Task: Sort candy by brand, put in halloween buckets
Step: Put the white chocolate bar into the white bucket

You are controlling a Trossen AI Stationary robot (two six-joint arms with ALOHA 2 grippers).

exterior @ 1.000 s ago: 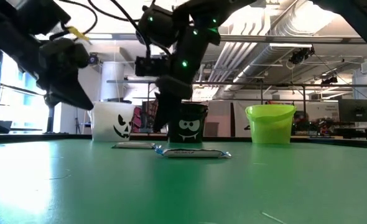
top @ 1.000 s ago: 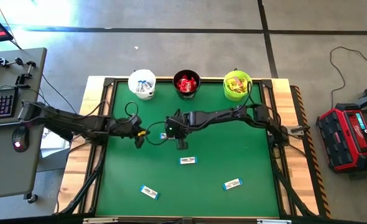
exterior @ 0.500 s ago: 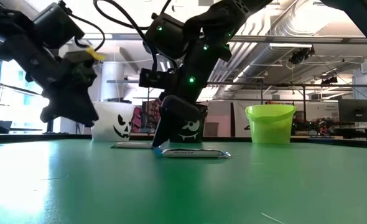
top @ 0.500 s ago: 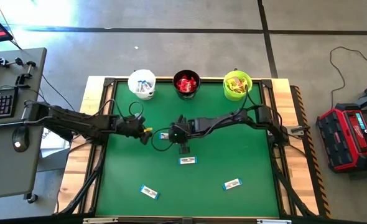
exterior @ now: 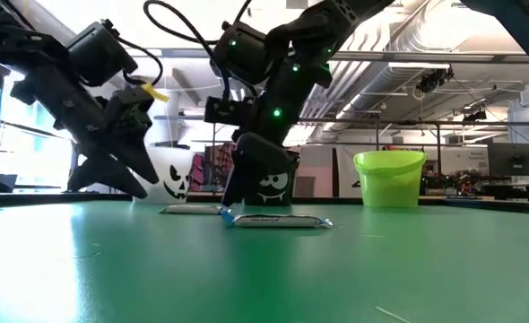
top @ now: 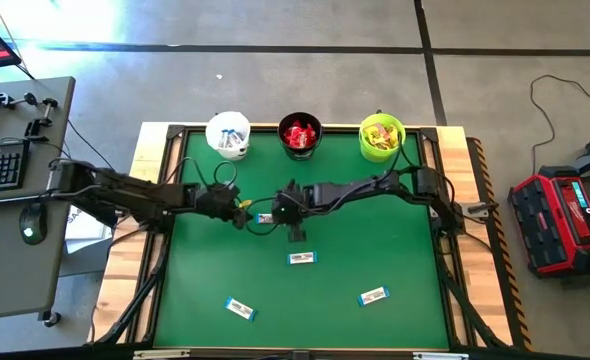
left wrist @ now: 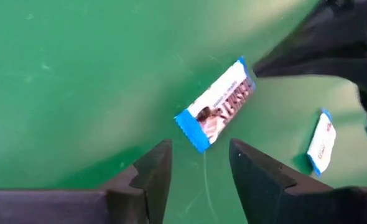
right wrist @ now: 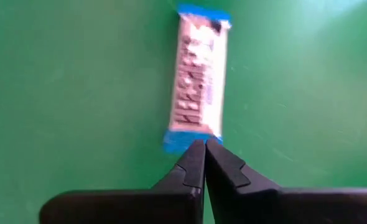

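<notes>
1. My left gripper (left wrist: 199, 171) hangs low at mid-table, jaws parted and empty; the bar (left wrist: 216, 113) lies flat on the mat (top: 375, 240) just ahead of my fingertips, untouched.
2. My right gripper (right wrist: 204, 155) sits pinched shut, holding nothing, its tip at the bar's right end; I judge it a brace against sliding.
3. To grip well I should straddle the narrow width, settle to the mat, then close; a skewed approach may merely push the bar.
4. The white bucket (top: 228, 134), far left, already holds like bars; black bucket (top: 299, 135) and green bucket (top: 381, 137) stand to its right.
5. Three bars lie nearer: one (top: 301, 258), another (top: 239, 308), a third (top: 373, 296).
</notes>
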